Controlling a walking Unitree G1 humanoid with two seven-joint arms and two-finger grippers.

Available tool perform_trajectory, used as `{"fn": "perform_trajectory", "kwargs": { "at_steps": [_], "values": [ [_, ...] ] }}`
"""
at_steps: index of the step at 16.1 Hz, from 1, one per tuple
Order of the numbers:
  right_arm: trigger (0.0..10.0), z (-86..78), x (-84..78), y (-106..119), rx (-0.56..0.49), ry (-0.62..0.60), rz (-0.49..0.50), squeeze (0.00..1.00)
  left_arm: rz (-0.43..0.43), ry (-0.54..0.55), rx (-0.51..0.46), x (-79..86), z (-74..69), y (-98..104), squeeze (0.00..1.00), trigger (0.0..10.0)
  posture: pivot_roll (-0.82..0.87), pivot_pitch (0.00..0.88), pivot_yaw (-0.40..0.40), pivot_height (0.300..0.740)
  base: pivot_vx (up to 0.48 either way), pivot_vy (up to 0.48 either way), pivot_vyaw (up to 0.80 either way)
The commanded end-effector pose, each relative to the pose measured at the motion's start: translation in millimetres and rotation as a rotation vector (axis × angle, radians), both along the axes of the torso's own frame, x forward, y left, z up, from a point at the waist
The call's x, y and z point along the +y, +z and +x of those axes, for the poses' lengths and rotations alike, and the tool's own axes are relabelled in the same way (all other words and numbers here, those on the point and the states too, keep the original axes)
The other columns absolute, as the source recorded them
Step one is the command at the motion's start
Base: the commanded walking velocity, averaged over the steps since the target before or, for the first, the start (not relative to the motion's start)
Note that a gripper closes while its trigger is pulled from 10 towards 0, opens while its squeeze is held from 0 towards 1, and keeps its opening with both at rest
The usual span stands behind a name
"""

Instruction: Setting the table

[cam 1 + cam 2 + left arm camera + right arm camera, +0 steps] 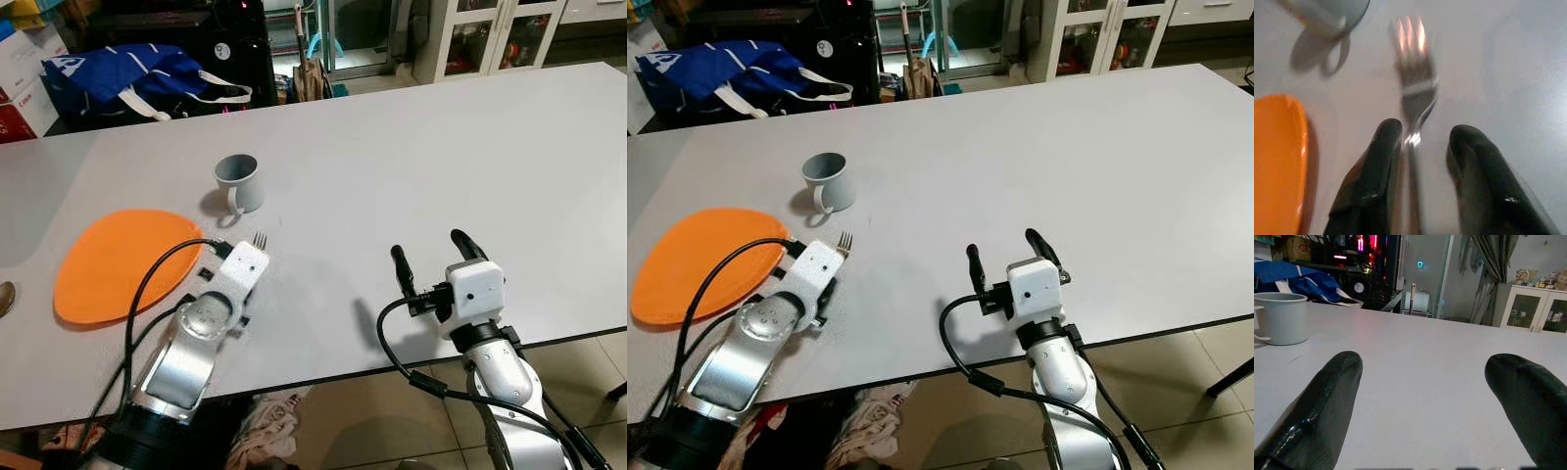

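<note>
Left wrist view showed the left claw (1413, 166) low over the bench (470, 166), with a metal fork (1414, 78) running between its two black fingers (1376, 171); the handle lay against one finger while a gap remained at the other, so whether it was truly pinched or only resting there could not be told. From the head cameras the fork's tines (260, 239) poked out just beyond the left wrist, on the bench just to the right of the orange plate (122, 259) and a little nearer the robot than the grey mug (239, 182). The right claw (431, 257) rested at the near edge of the bench, well apart from the setting, its fingers spread wide with nothing between them. Judged from this, the setting was partly laid: plate and mug stood in place, and the fork was just arriving beside the plate. Releasing it cleanly appeared to be what was left; a spoon could be made out to the left of the plate.
</note>
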State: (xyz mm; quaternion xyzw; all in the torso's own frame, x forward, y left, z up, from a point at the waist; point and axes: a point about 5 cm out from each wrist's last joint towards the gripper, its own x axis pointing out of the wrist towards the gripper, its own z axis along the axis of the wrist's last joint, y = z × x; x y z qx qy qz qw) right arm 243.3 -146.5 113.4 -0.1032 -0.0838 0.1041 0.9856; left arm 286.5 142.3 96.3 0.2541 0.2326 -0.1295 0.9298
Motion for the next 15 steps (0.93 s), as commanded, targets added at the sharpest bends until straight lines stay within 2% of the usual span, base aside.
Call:
{"fn": "perform_trajectory", "kwargs": {
  "at_steps": [1,2,3,6,8,9,11,12,14,15],
  "values": [
    [10.0,-0.7,2.0,-0.8,0.0,0.01,-0.001,0.0,-0.054,0.001,-0.061,-3.0,5.0,18.0,0.0,10.0,-0.15,0.0,0.122,0.722,0.0,0.0,0.0],
    [10.0,-0.6,1.8,-1.0,0.0,0.005,-0.002,0.0,-0.169,0.017,-0.123,-8.5,8.2,29.9,0.0,10.0,-0.15,0.0,0.121,0.722,0.0,0.0,0.0],
    [10.0,-0.5,1.8,-0.8,0.0,0.005,-0.001,0.0,-0.184,0.02,-0.14,-8.7,8.9,32.6,0.0,10.0,-0.15,0.0,0.121,0.722,0.0,0.0,0.0],
    [10.0,1.6,0.4,1.6,-0.005,-0.003,0.011,0.0,-0.395,0.03,-0.278,-9.3,9.8,54.7,0.0,10.0,-0.15,0.0,0.111,0.722,0.0,0.0,0.0],
    [10.0,2.5,0.0,2.4,-0.006,-0.007,0.019,0.0,-0.447,0.024,-0.306,-6.8,5.3,57.3,0.0,10.0,-0.15,0.0,0.111,0.722,0.0,0.0,0.0],
    [10.0,4.2,-1.2,3.8,-0.013,-0.018,0.039,0.0,-0.512,0.068,-0.309,10.0,-8.6,50.4,0.0,10.0,-0.15,0.0,0.107,0.722,0.0,0.0,0.0],
    [10.0,7.7,-4.2,3.2,-0.003,-0.043,0.069,0.0,-0.47,0.079,-0.367,27.9,-25.7,42.5,0.0,10.0,-0.14,0.0,0.105,0.722,0.0,0.0,0.0],
    [10.0,8.8,-4.8,2.6,0.002,-0.044,0.073,0.0,-0.466,0.083,-0.38,30.9,-30.8,39.2,0.0,10.0,-0.13,0.0,0.102,0.722,0.0,0.0,0.0],
    [10.0,14.3,-3.8,1.0,0.013,-0.046,0.081,0.0,-0.489,0.119,-0.36,30.5,-43.1,26.4,0.0,10.0,-0.12,0.0,0.099,0.722,0.0,0.0,0.0],
    [10.0,16.7,-3.7,1.5,0.014,-0.047,0.085,0.0,-0.506,0.118,-0.374,25.3,-41.5,29.5,0.0,10.0,-0.11,0.0,0.09,0.722,0.0,0.0,0.0]
  ]
}}
